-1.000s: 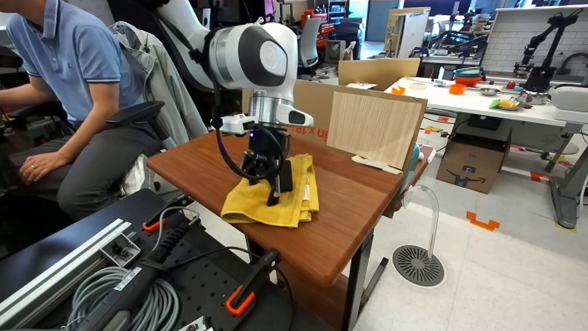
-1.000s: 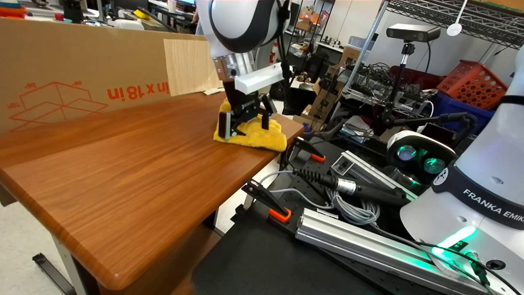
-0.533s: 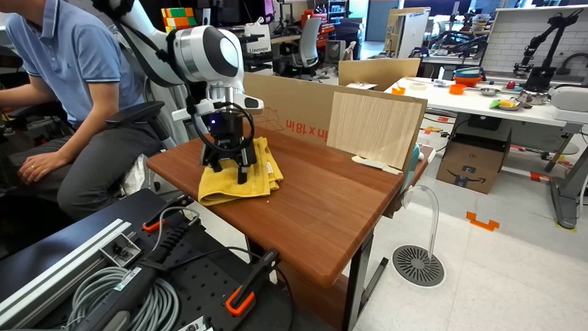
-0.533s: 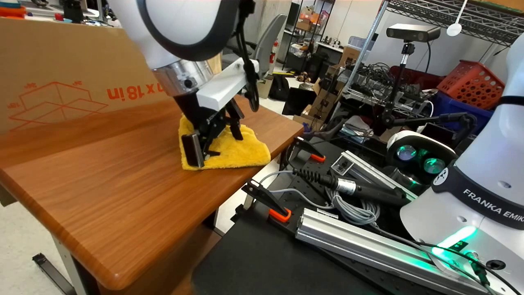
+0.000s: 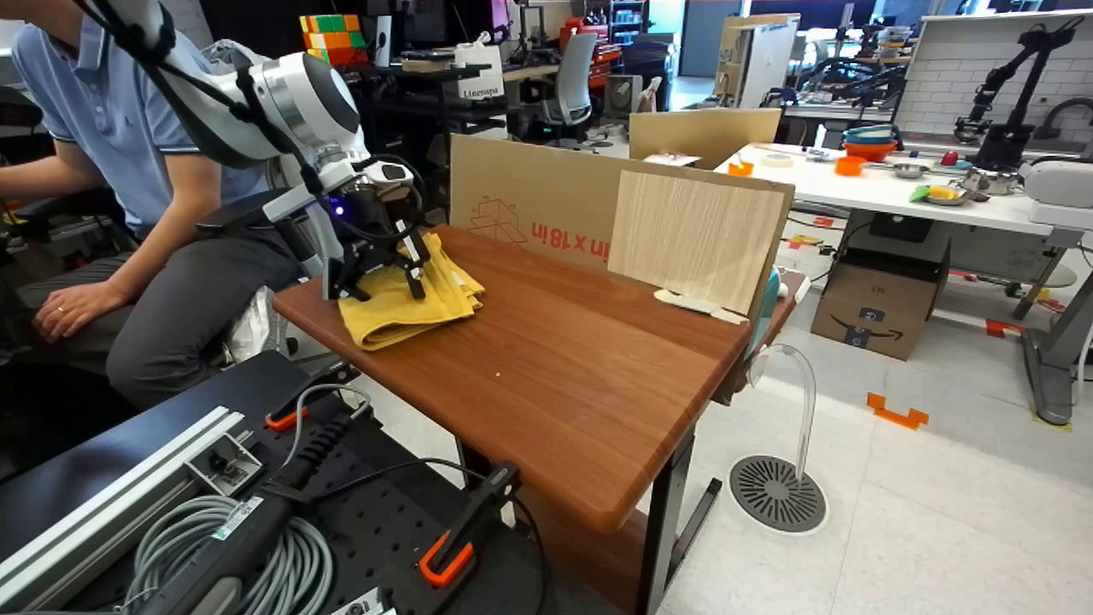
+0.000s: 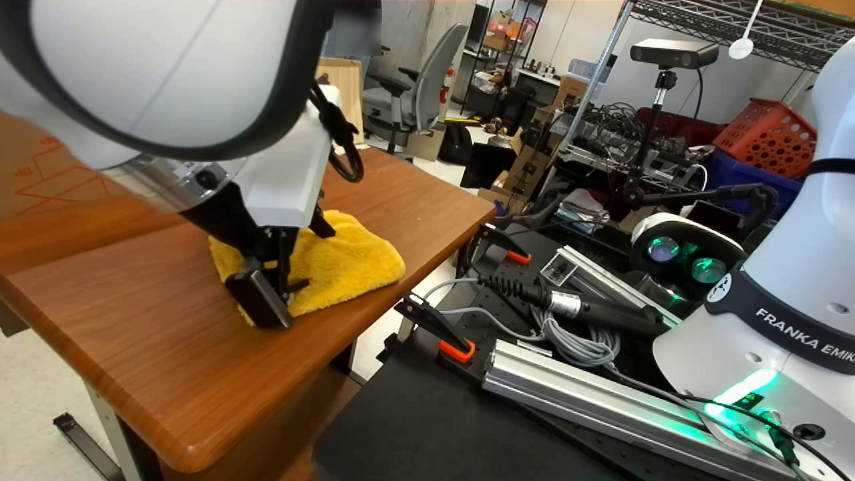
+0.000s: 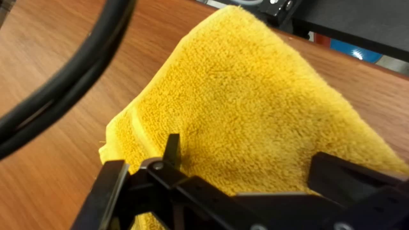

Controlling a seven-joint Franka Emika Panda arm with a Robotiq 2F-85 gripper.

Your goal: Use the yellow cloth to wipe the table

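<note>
Fingers (image 7: 173, 145) spread wide reach up from the bottom of the wrist view, dark tips down at the yellow cloth (image 7: 243, 95), which lies flat between them; the gripper (image 7: 247, 156) has no fold of it caught that we can see. We look past a black cable (image 7: 75, 76), curving through the upper left, onto the brown table (image 7: 48, 179), and one corner of the cloth points at the table's edge. In an exterior view we see the arm (image 5: 295, 94) slanting down from the upper left and the gripper tilted, its tips well apart over the cloth. We find the cloth folded on the table, near the end closest to a seated person (image 5: 119, 162) and just beside the edge, its layered side turned toward the tabletop's middle. Well apart from it we pick out a small pale speck (image 5: 498, 374) on the wood. Behind, we have a cardboard sheet (image 5: 534, 196) standing along the table's back and a wood-grain panel (image 5: 696, 243) upright against it. In an exterior view the arm's big white link (image 6: 160, 67) hides part of the cardboard sheet from us; beneath it we see both fingers at the cloth and a tilted dark block (image 6: 259, 298) over its left end. To the right we make out a black bench (image 6: 427, 421) with a metal rail (image 6: 594, 404), and a white headset (image 6: 685, 250) near the robot's base (image 6: 728, 357).
</note>
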